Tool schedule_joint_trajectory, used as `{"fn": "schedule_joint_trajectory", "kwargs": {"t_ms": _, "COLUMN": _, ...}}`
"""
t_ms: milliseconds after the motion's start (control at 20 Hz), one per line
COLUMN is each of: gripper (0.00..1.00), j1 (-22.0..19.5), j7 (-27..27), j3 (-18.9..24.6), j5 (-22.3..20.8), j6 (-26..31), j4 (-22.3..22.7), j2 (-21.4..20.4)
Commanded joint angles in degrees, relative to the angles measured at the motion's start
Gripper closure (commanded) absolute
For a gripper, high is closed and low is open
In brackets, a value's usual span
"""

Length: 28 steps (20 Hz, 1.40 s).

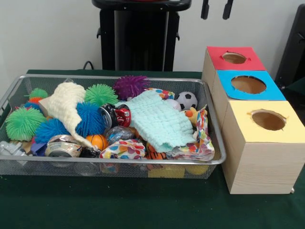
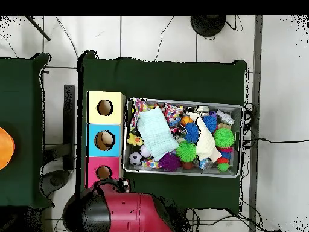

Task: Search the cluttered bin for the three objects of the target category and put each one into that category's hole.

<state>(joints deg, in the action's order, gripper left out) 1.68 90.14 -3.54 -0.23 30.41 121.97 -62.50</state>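
Observation:
The wire mesh bin (image 1: 119,161) sits on the green table, full of toys and cloths; it also shows in the overhead view (image 2: 184,173). A red and black can (image 1: 116,116) lies on its side mid-bin, partly under a pale green cloth (image 1: 157,121). A silvery can (image 1: 62,147) lies at the front left. A crumpled silvery thing (image 1: 9,148) is at the left corner; I cannot tell if it is a can. The blue-topped hole (image 1: 248,84) (image 2: 104,140) is in the middle box. My gripper (image 1: 217,8) shows only its tips at the top edge, apart and empty, behind the boxes.
The red-topped hole (image 1: 234,57) and the yellow-topped hole (image 1: 268,119) flank the blue one. Spiky puff balls (image 1: 90,119), a small football (image 1: 187,100), an orange ball (image 1: 97,141), a cream cloth (image 1: 66,102) and a dotted cloth (image 1: 200,143) crowd the bin. The arm's red base (image 2: 130,211) is drawn back.

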Motion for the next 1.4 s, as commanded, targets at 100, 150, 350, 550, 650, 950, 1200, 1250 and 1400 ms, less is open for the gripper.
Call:
{"fn": "schedule_joint_trajectory", "kwargs": {"t_ms": 100, "gripper": 0.00, "j1": -2.8, "j7": 11.8, "j3": -0.6, "j5": -0.9, "j6": -10.7, "j4": -5.6, "j2": 8.6}}
{"fn": "schedule_joint_trajectory", "kwargs": {"t_ms": 150, "gripper": 0.00, "j1": -3.8, "j7": 11.0, "j3": 0.1, "j5": -0.5, "j6": -11.8, "j4": -5.6, "j2": 9.4}}
{"fn": "schedule_joint_trajectory", "kwargs": {"t_ms": 350, "gripper": 0.00, "j1": -9.2, "j7": 6.4, "j3": 4.4, "j5": 0.6, "j6": -13.0, "j4": -6.0, "j2": 11.5}}
{"fn": "schedule_joint_trajectory", "kwargs": {"t_ms": 550, "gripper": 0.00, "j1": -12.7, "j7": 4.8, "j3": 6.5, "j5": 0.3, "j6": -13.0, "j4": -6.0, "j2": 12.2}}
{"fn": "schedule_joint_trajectory", "kwargs": {"t_ms": 650, "gripper": 0.00, "j1": -13.7, "j7": 4.8, "j3": 6.9, "j5": 0.1, "j6": -13.0, "j4": -5.5, "j2": 11.9}}
{"fn": "schedule_joint_trajectory", "kwargs": {"t_ms": 950, "gripper": 0.00, "j1": -15.4, "j7": 5.1, "j3": 7.1, "j5": -1.3, "j6": -14.3, "j4": -5.8, "j2": 12.8}}
{"fn": "schedule_joint_trajectory", "kwargs": {"t_ms": 1200, "gripper": 0.00, "j1": -15.6, "j7": 6.5, "j3": 7.5, "j5": -1.0, "j6": -17.0, "j4": -7.6, "j2": 15.3}}
{"fn": "schedule_joint_trajectory", "kwargs": {"t_ms": 1250, "gripper": 0.00, "j1": -15.6, "j7": 6.6, "j3": 7.7, "j5": -0.8, "j6": -17.4, "j4": -8.1, "j2": 16.0}}
{"fn": "schedule_joint_trajectory", "kwargs": {"t_ms": 1400, "gripper": 0.00, "j1": -15.7, "j7": 6.4, "j3": 8.4, "j5": -0.1, "j6": -16.7, "j4": -10.1, "j2": 17.5}}
